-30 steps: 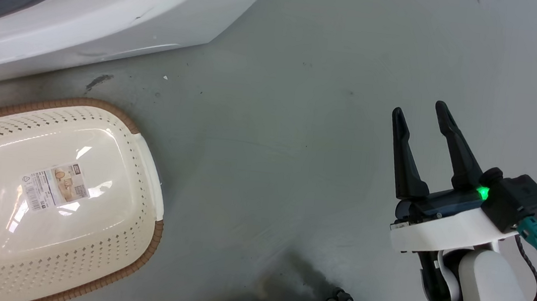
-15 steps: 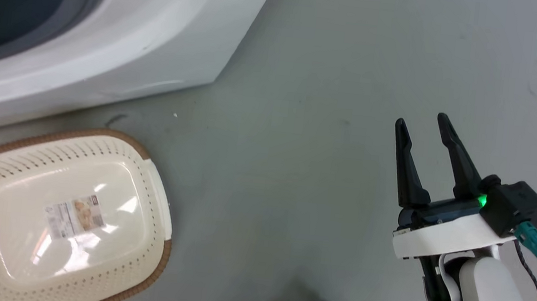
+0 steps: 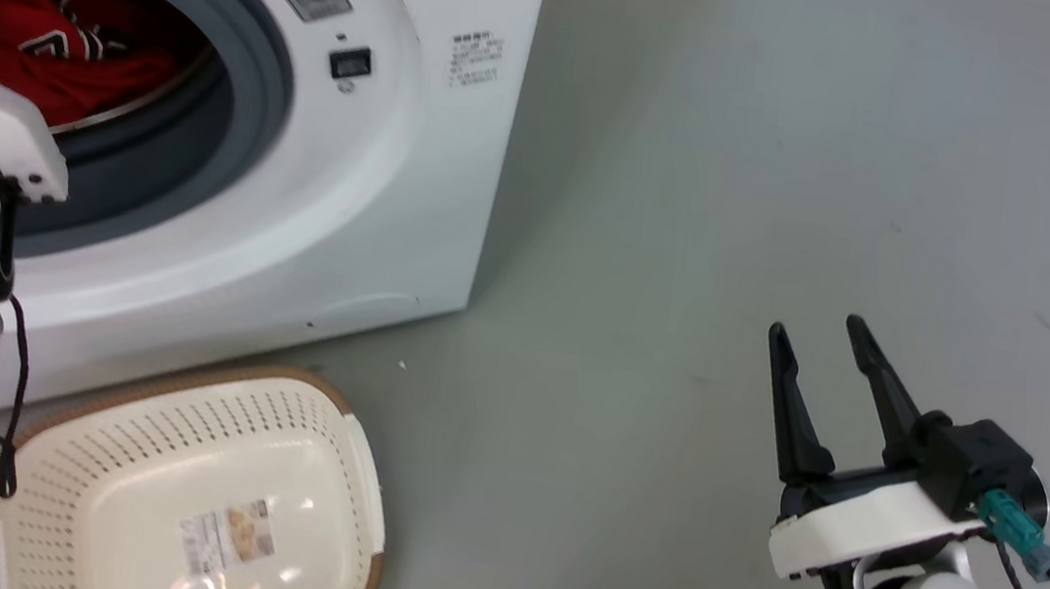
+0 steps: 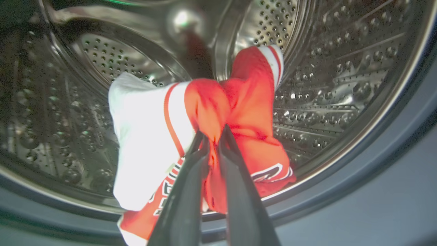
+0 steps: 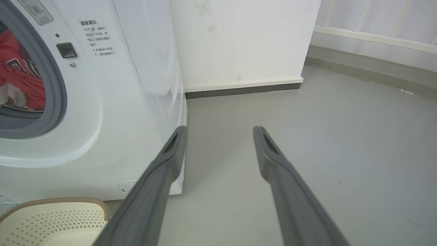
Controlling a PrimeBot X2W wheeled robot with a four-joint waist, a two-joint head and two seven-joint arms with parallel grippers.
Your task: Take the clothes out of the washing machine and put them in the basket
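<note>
The left gripper [image 4: 213, 131] is pinching the red-and-white clothes [image 4: 245, 102] inside the steel drum [image 4: 324, 68] of the washing machine [image 3: 382, 172]. The right gripper [image 3: 817, 327] is hovering above the grey floor [image 3: 691, 205], fingers spread. The basket [image 3: 180, 424] is sitting just before the machine, open side up.

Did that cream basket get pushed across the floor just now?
No. The basket keeps its place in front of the washing machine; the whole head view shifted, so the camera moved, not the basket.
</note>
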